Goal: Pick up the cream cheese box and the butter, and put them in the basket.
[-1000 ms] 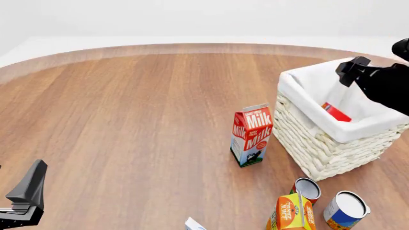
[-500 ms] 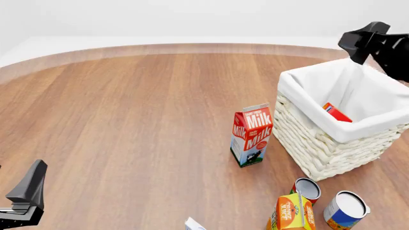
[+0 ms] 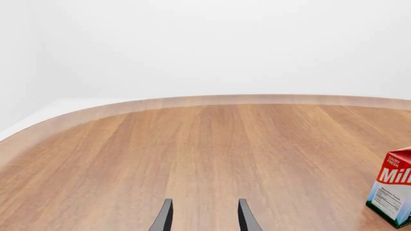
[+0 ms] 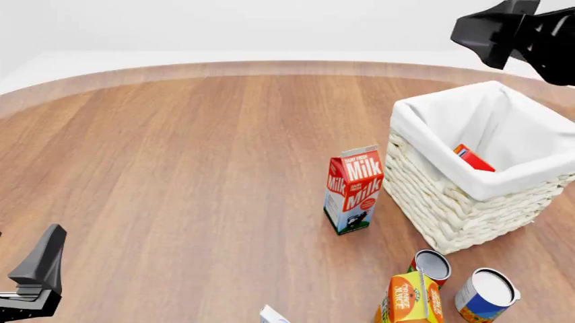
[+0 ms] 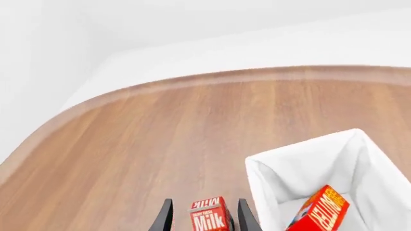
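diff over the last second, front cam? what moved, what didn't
The right gripper rose out of the basket and pulled up and back; it now hangs above the far rim with fingers apart and empty. The butter stayed in the basket, leaning against the lining. Left gripper, milk carton, juice carton, both cans and the cream cheese box did not move.

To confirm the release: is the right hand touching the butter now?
Apart. The front view shows the right hand raised above the basket, with the butter lying inside, far below it.
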Robot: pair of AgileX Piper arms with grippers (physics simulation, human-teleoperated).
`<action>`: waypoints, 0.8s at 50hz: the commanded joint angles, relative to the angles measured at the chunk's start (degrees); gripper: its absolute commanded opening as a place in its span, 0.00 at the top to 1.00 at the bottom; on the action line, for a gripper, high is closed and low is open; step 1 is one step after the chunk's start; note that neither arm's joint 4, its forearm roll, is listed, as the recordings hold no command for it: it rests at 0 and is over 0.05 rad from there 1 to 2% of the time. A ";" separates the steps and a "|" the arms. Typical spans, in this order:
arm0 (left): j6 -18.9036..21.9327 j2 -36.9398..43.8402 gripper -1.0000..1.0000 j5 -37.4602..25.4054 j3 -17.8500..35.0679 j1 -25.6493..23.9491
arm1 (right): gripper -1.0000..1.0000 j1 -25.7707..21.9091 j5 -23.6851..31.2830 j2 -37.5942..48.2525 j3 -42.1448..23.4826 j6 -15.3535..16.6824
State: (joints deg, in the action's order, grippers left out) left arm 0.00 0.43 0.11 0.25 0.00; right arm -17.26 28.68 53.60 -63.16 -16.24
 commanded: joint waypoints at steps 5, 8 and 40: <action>0.00 0.00 0.00 0.00 0.00 0.00 | 0.00 -8.63 3.64 1.14 -3.95 3.01; 0.00 0.00 0.00 0.00 0.00 0.00 | 0.00 -10.16 4.37 1.22 -4.45 3.53; 0.00 0.00 0.00 0.00 0.00 0.00 | 0.00 -19.90 7.71 5.98 -6.13 7.57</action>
State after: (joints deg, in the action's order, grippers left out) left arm 0.00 0.43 0.11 0.25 0.00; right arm -35.06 35.95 58.08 -68.74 -9.53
